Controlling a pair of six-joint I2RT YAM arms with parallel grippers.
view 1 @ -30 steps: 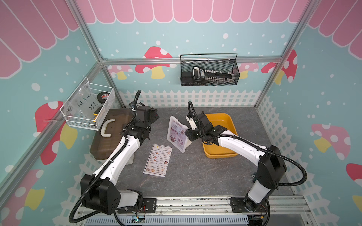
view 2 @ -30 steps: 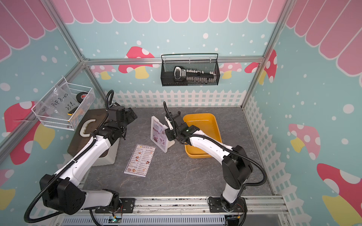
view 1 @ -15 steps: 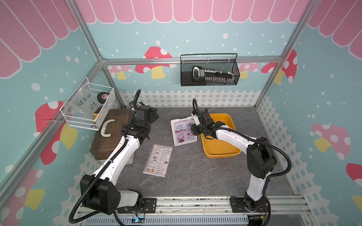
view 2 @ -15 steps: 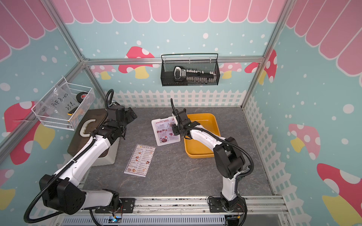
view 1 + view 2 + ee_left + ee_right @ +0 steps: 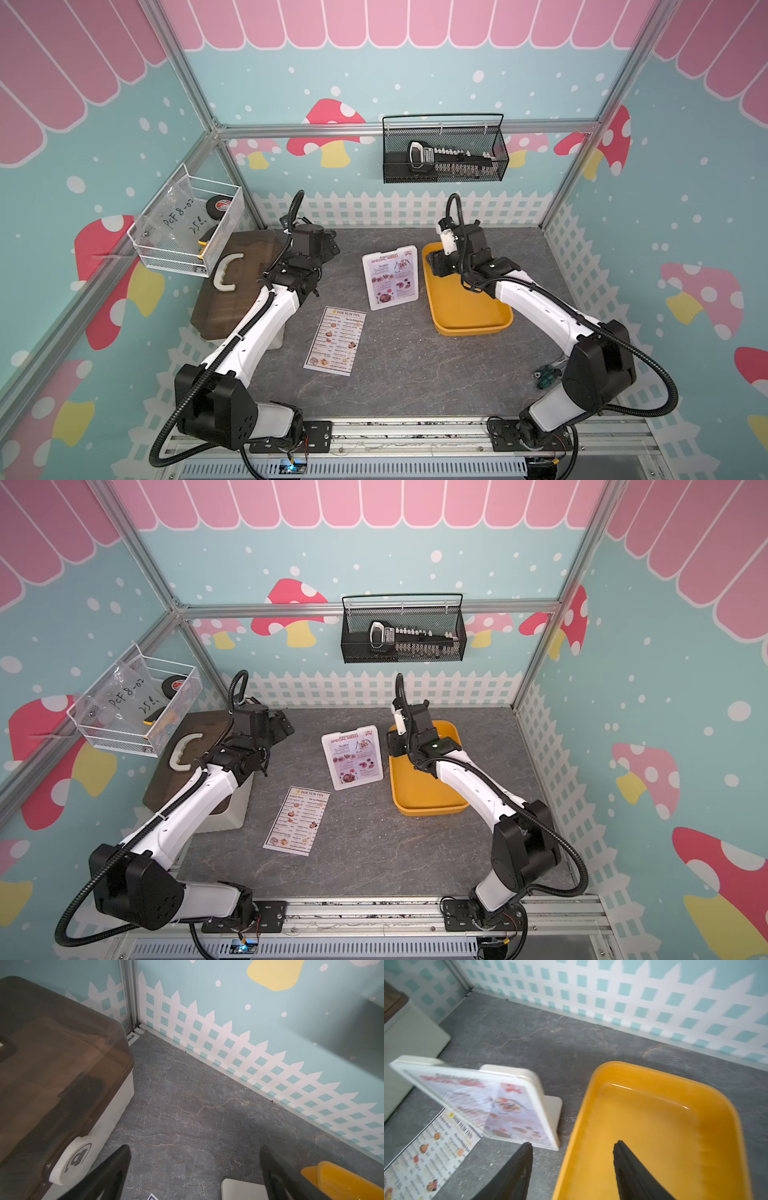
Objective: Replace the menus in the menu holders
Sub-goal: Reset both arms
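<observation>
Menu holder point(image 5: 395, 305): mid-frame, red-titled sheet point(image 5: 390, 276) inside.
Dim sum menu point(image 5: 336, 341): flat, lower left.
Right claw point(image 5: 572, 1142): spread, empty.
Left claw point(image 5: 194, 1146): spread, empty.

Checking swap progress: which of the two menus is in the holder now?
The red-titled SPECIAL MENU, inside the white holder; the DIM SUM INN menu lies loose on the tabletop.

Bright, even overhead light fills both top views, with only soft shadows on the desk point(image 5: 395, 382). My right wrist view is smeared: print on the menu holder point(image 5: 500, 1105) blurs, and glare streaks the yellow tray point(image 5: 583, 1109). My left wrist view is sharper, but my left end effector point(image 5: 194, 1148) is out of focus.
</observation>
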